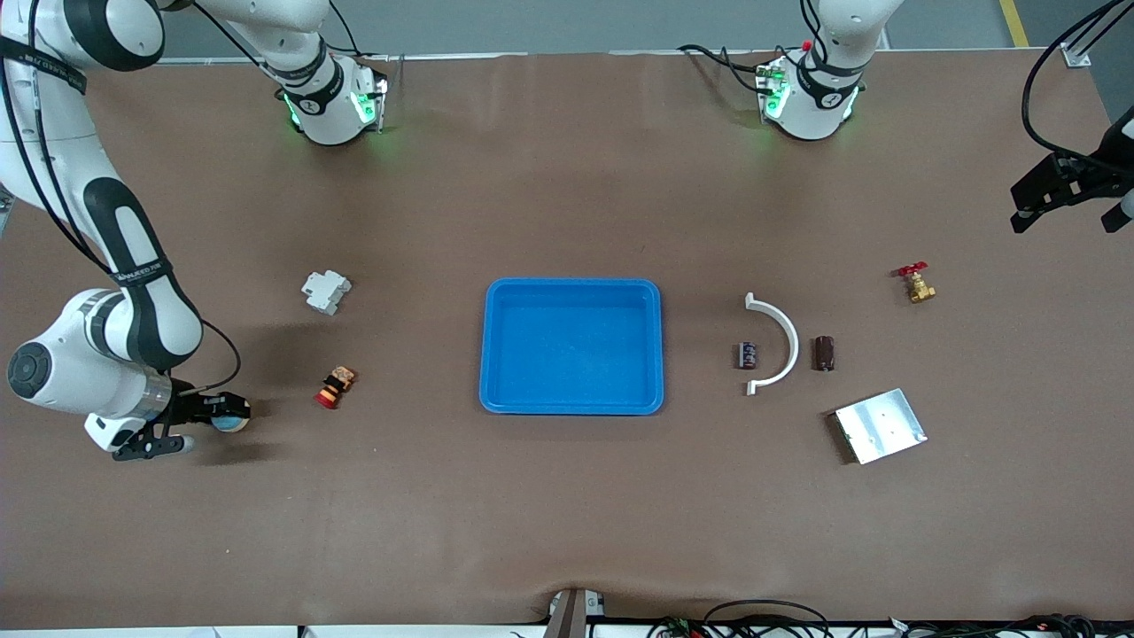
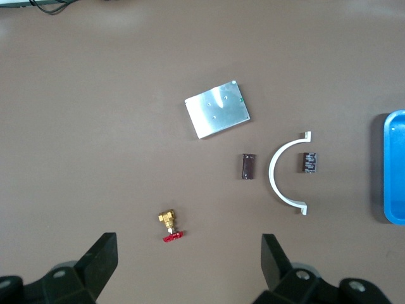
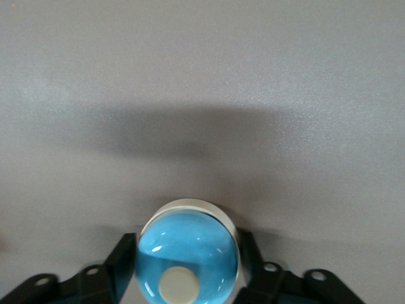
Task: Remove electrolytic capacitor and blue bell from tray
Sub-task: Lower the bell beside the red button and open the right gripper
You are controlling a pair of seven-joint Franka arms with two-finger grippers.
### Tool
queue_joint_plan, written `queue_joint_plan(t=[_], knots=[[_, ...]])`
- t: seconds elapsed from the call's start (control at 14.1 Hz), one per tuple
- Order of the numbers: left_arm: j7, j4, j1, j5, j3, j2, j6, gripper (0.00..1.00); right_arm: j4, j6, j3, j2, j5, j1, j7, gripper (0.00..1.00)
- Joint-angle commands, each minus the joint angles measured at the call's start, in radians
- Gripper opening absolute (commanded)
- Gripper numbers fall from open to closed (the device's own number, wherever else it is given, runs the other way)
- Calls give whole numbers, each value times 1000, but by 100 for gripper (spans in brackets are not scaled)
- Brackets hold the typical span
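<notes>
The blue dome bell (image 1: 234, 416) with a white rim sits between the fingers of my right gripper (image 1: 221, 415), low at the right arm's end of the table. In the right wrist view the bell (image 3: 190, 234) fills the jaws of my right gripper (image 3: 188, 253), which is opening. The small dark capacitor (image 1: 749, 355) with pale markings lies on the table inside a white curved piece (image 1: 781, 341); it also shows in the left wrist view (image 2: 309, 162). My left gripper (image 1: 1067, 213) hangs open and empty high over the left arm's end of the table (image 2: 190, 253).
A blue tray (image 1: 485, 346) lies mid-table. A dark brown cylinder (image 1: 825, 353), a metal plate (image 1: 880, 425) and a brass valve with a red handle (image 1: 915, 283) lie near the capacitor. A white block (image 1: 326, 291) and a red-and-black part (image 1: 335, 387) lie near the bell.
</notes>
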Motion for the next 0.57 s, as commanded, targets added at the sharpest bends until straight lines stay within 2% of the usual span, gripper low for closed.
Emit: queue_joint_plan(t=[0.0,0.14,0.28,0.49], knots=[[2,26,7,-22,-24,31,-27,100,29,-9,2,20,16,3,10,100],[-7,34,8,-12,-60,71,-23,100,28,-11,2,20,17,3,12,100],[-3,35,8,-6,-60,88,-20,100,28,-17,2,14,16,-1,18,100],[-3,47,8,-2,-63,88,-20,100,54,-122,4,-32,7,8,19,100]])
